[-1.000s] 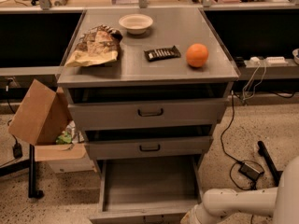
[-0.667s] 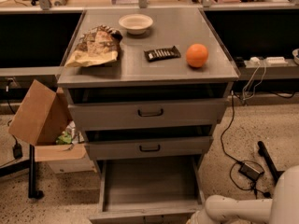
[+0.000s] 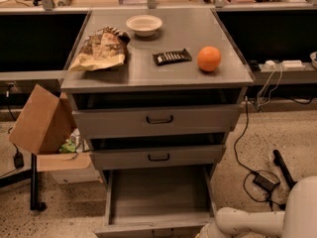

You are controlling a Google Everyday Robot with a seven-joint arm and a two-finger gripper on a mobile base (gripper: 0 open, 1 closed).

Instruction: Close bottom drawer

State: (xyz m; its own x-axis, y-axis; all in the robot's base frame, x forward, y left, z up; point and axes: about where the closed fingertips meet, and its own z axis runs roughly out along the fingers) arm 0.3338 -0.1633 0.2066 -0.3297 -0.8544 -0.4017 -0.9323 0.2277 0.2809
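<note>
At the foot of the grey metal cabinet, the slim grey bottom drawer stood pulled well out. Just beside its front right corner sat the white arm's claw, mostly cut off, so its grip could not be told. A square push at the front's middle, not the corner, would likely slide it in without jamming.

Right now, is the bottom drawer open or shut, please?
Open: the bottom drawer is pulled out, its tray exposed. The gripper is low by its front corner.
</note>
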